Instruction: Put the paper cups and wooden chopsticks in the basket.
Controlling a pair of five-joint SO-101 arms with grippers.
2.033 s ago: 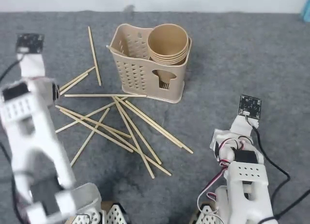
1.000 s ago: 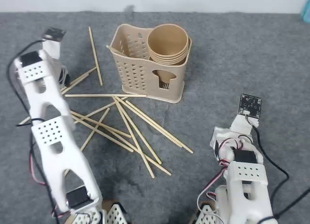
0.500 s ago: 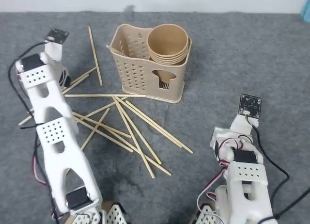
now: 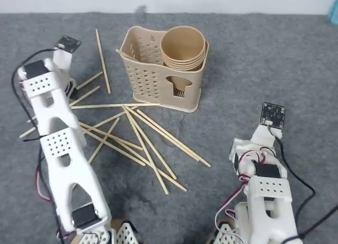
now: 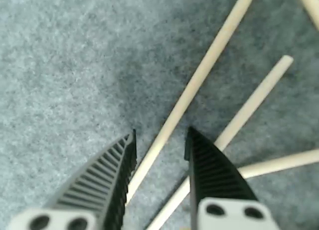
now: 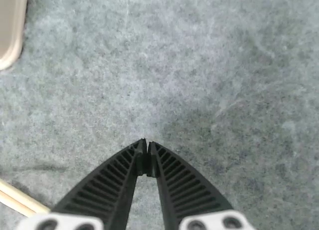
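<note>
1. The table [image 4: 274, 59], covered in grey cloth, is seen to carry everything.
2. The left arm [image 4: 53, 133] is stretched along the table's left side, with its wrist above the outermost sticks. The right arm [image 4: 266, 186] is folded low at the near right, well apart from the basket.
3. The basket [image 4: 153, 77] is stood upright at the far middle of the table. A stack of paper cups [image 4: 183, 43] is nested in its right compartment.
4. The chopsticks [image 4: 142, 143] are scattered in a crossing heap in front of the basket and to its left. One lies flat just before the basket's front wall.
5. The left claw [image 5: 160, 135] is released. One chopstick [image 5: 199, 85] is seen running lengthwise between the jaws, and contact cannot be told. A second chopstick [image 5: 259, 98] lies just beside it, partly hidden by one finger, so the grip is crowded.
6. The right claw [image 6: 147, 143] is clenched on nothing, over bare cloth.
</note>
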